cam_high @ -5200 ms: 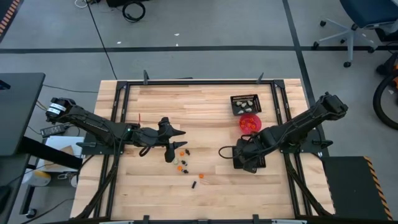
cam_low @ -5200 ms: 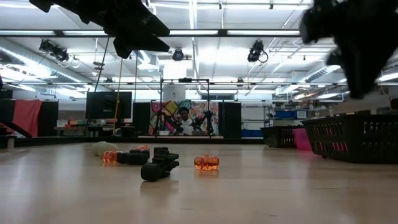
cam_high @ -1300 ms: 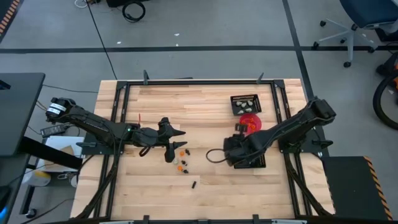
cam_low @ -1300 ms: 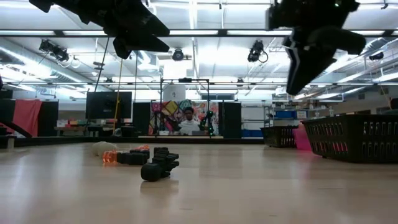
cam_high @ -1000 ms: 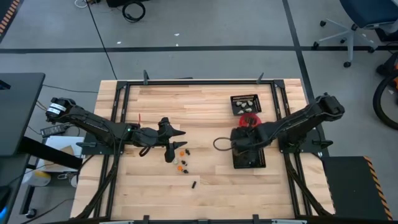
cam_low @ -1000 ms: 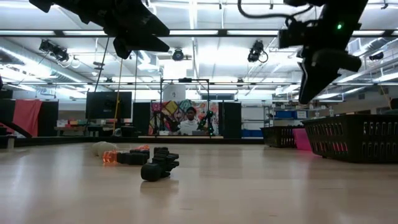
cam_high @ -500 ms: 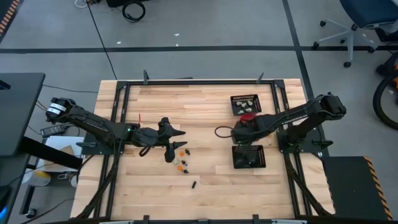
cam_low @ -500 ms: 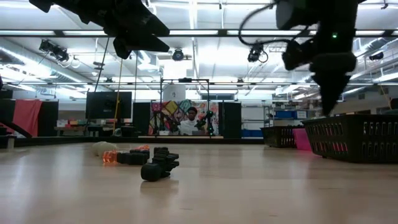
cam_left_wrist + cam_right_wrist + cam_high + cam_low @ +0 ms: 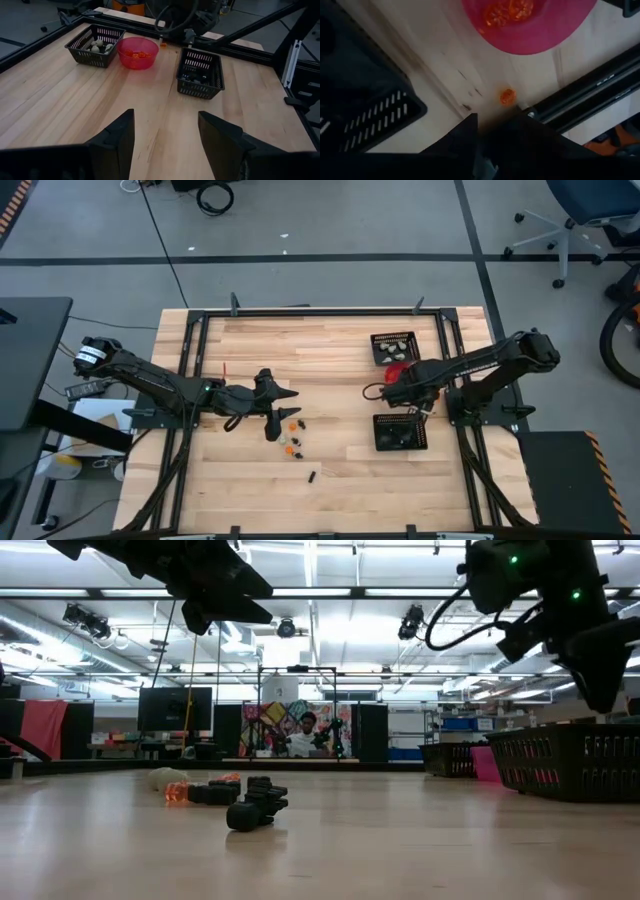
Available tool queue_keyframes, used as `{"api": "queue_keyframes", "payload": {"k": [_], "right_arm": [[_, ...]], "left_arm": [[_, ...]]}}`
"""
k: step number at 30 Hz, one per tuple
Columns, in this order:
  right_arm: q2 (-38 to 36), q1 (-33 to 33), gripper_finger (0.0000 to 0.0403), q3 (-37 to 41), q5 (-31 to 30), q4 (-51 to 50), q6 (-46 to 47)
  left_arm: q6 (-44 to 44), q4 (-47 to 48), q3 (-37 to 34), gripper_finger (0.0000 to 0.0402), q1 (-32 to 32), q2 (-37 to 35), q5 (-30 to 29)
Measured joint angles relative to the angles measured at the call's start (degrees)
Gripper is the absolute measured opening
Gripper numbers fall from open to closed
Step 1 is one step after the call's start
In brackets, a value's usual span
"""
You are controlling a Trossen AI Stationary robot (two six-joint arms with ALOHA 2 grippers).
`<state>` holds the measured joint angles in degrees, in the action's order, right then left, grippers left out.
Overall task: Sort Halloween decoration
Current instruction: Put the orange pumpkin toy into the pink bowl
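Your right gripper (image 9: 391, 391) hangs beside the pink-red bowl (image 9: 401, 366), close to the worktop's right edge. The bowl sits between the mesh tray of cream trinkets (image 9: 393, 345) toward the back edge and the mesh tray of black trinkets (image 9: 400, 432) toward the front. This gripper is partly open and carries nothing.

The wrist camera there shows what matters. One small orange trinket (image 9: 507, 96) lies on the bare wood outside the bowl, between the bowl's rim (image 9: 540, 45) and the black frame rail (image 9: 580, 95), and apart from both. It is round, so no long axis dictates your approach. It sits just ahead of the right gripper, and that arm is by far the nearer one. The rail crowds one side of it, so I'd come straight down, not sweeping in from the edge.

Your left gripper (image 9: 284, 414) is partly open and holds nothing. It hovers left of the worktop's centre, beside the unsorted trinkets (image 9: 291, 438), a loose cluster of orange and black pieces. One black piece (image 9: 312, 477) lies apart, nearer the front edge. My read is that most of the sorting is done.
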<state>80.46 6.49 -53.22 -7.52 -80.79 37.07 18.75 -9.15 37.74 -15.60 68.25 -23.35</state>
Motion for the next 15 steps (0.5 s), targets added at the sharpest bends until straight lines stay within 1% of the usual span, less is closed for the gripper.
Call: {"api": "queue_keyframes", "payload": {"k": [4,7,9,12,15], "right_arm": [[-0.1,-1.8,0.0143,1.4,0.4,0.1,-2.3],[0.0,-3.5,0.0143,3.9,3.4,1.1,-4.3],[0.0,-4.7,0.0142,5.6,4.5,1.4,-6.0],[0.0,-6.2,0.0146,7.3,4.5,1.4,-9.4],[0.0,-7.4,0.0158,8.0,2.5,1.6,-13.2]], "left_arm": [[0.3,0.0,0.0,0.0192,0.0,0.0,0.0],[0.3,0.0,0.0,0.0192,0.0,0.0,0.0],[0.3,0.0,0.0,0.0192,0.0,0.0,0.0],[0.2,0.0,0.0,0.0192,0.0,0.0,0.0],[0.2,0.0,0.0,0.0192,0.0,0.0,0.0]]}}
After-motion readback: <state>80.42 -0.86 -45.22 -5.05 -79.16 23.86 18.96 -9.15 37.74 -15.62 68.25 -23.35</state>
